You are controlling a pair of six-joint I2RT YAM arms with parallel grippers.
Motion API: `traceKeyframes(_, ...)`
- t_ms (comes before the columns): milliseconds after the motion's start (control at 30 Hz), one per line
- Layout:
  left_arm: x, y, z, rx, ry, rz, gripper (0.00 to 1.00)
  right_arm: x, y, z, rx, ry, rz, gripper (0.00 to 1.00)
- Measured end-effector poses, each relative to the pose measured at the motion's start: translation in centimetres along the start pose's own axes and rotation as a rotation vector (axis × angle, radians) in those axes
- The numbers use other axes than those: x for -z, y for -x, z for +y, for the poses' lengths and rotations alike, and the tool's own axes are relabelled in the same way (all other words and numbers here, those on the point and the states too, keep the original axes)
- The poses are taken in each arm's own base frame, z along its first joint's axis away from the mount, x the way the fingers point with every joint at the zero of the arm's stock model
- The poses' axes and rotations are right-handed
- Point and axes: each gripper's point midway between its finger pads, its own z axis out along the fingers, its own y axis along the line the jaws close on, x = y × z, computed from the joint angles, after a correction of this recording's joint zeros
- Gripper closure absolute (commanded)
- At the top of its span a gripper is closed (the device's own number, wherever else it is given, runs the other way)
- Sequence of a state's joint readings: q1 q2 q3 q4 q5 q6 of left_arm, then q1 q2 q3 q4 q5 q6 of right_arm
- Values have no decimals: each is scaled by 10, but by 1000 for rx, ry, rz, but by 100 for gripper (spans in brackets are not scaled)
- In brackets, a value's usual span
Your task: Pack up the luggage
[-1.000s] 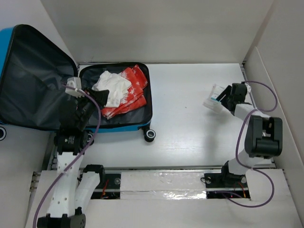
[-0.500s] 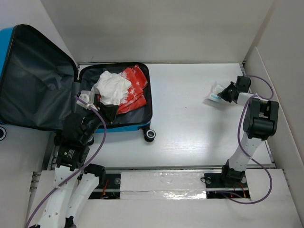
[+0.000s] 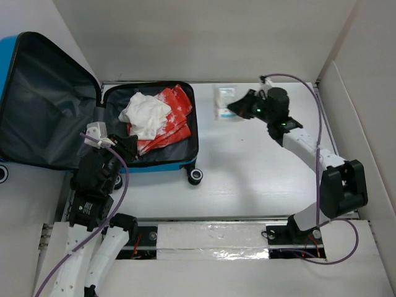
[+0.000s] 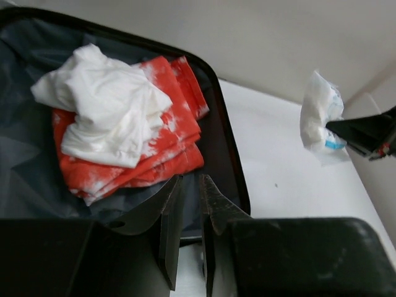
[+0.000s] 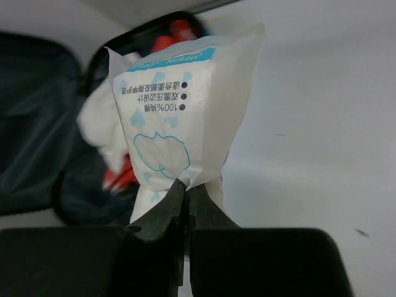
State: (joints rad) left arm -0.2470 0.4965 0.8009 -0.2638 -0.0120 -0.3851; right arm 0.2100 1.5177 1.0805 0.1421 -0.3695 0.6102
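Note:
The blue luggage lies open at the left, its lid propped back and showing dark grey lining. In its base rest a red-and-white cloth and, on top of it, a crumpled white cloth. My right gripper is shut on a white packet with blue print, held above the table just right of the case. Over the case's near rim, my left gripper has its jaws almost together with nothing between them.
White walls enclose the table at the back and on the right. One black wheel of the case sticks out at its near right corner. A taped rail runs along the front edge between the arm bases.
The right gripper has closed on the packet and carried it from the far right side leftward toward the case. The left gripper shifted slightly at the case's near rim.

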Motion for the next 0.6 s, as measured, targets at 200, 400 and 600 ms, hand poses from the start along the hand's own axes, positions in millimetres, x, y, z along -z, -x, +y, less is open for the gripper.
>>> traceKeyframes(200,17,34,17,76,121,-158,42,-33,-58,189,88,402,123,19)
traceKeyframes(400,19,59,37,125,272,-236,39,-40,-124,189,65,429,256,18)
traceKeyframes(600,-3,80,49,145,438,-220,28,12,-148,127,45,326,256,67)
